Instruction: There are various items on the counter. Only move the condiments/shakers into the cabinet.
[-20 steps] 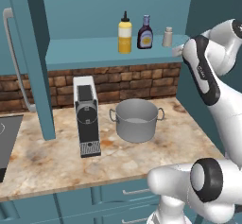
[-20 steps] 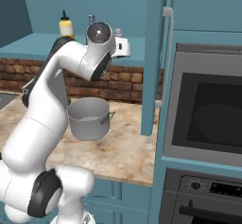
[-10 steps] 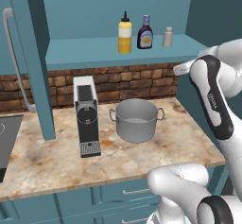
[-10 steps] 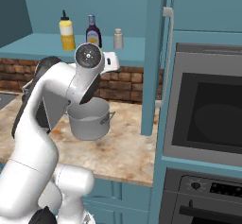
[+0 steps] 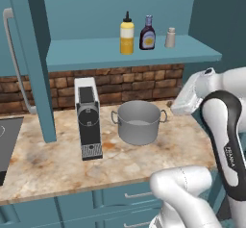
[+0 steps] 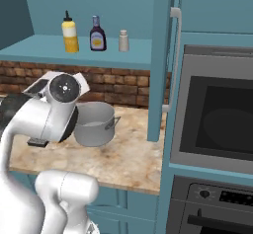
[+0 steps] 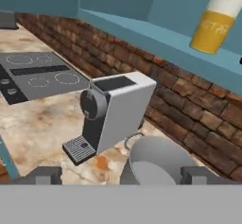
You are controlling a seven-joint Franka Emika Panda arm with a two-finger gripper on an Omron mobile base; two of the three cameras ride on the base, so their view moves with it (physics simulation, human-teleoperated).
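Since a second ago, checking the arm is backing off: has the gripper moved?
Yes. The gripper has dropped from shelf height to well below it, down toward the pot, jaws open.

Beige marbled worktop [image 5: 43, 167]: front half bare. Tall black-and-white coffee machine [image 5: 89, 121] and steel two-handled pot [image 5: 139, 122] stand near the brick back edge, a narrow gap between them. Teal shelf [image 5: 81, 54]: left part bare; three bottles crowd the right part.

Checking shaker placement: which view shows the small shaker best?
Left base view: the shaker stands whole on the cabinet shelf, right of the brown sauce bottle. Right base view shows it whole too, about as large. Hand view catches the yellow bottle instead.
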